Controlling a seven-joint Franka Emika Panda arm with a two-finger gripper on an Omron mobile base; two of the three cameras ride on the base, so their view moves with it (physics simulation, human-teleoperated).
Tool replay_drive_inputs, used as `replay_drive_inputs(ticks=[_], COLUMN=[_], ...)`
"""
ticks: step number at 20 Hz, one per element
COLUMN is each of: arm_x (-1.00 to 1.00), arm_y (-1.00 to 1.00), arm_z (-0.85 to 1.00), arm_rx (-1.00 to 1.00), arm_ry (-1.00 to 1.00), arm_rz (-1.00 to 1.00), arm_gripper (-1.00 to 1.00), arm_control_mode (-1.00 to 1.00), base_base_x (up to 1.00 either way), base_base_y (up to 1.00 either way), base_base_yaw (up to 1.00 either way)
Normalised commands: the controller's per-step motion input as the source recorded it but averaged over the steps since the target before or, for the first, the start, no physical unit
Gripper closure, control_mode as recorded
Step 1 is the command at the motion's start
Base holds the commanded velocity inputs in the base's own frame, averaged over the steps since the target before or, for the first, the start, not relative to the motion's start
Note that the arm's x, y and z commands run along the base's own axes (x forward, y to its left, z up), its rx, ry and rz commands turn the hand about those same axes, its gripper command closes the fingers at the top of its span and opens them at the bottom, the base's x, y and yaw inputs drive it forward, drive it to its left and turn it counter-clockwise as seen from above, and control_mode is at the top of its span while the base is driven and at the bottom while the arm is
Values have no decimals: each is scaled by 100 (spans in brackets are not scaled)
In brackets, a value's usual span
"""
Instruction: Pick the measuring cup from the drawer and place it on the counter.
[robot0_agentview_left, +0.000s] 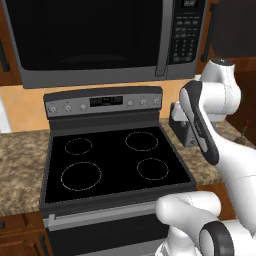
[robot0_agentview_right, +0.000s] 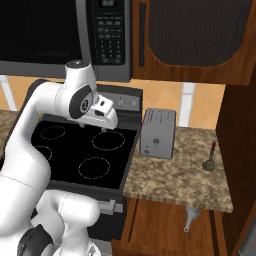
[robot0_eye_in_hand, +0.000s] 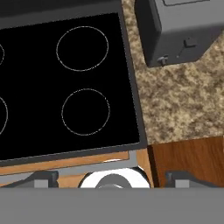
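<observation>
Spread wide and holding nothing, the end effector (robot0_agentview_right: 103, 129) hangs above the black stove top (robot0_agentview_right: 80, 155), near its right front ring. To the right, the speckled desk (robot0_agentview_right: 175, 175) carries a grey toaster (robot0_agentview_right: 158, 132) at its back left, just beside the stove's right edge, and a small bell-shaped object (robot0_agentview_right: 210, 162) near its right edge. Under the desk's front edge, a grey measuring cup (robot0_agentview_right: 190, 216) shows in the drawer (robot0_agentview_right: 165, 222) space, handle pointing down.
</observation>
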Motion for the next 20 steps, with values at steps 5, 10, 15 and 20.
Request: replay_drive_inputs(ticks=[5, 10, 15, 20], arm_x=[-39, -81, -35, -6], arm_y=[-89, -100, -79, -72], arm_z=[-38, -38, -72, -72], arm_rx=[6, 15, 1, -2], arm_ry=[16, 14, 23, 8], arm_rz=[-32, -34, -23, -11], arm_gripper=[-100, -100, -100, -100], arm_control_mode=[-100, -100, -100, -100], base_base_x=[0, 0, 0, 0], base_base_y=[0, 0, 0, 0], base_base_yaw=[0, 0, 0, 0])
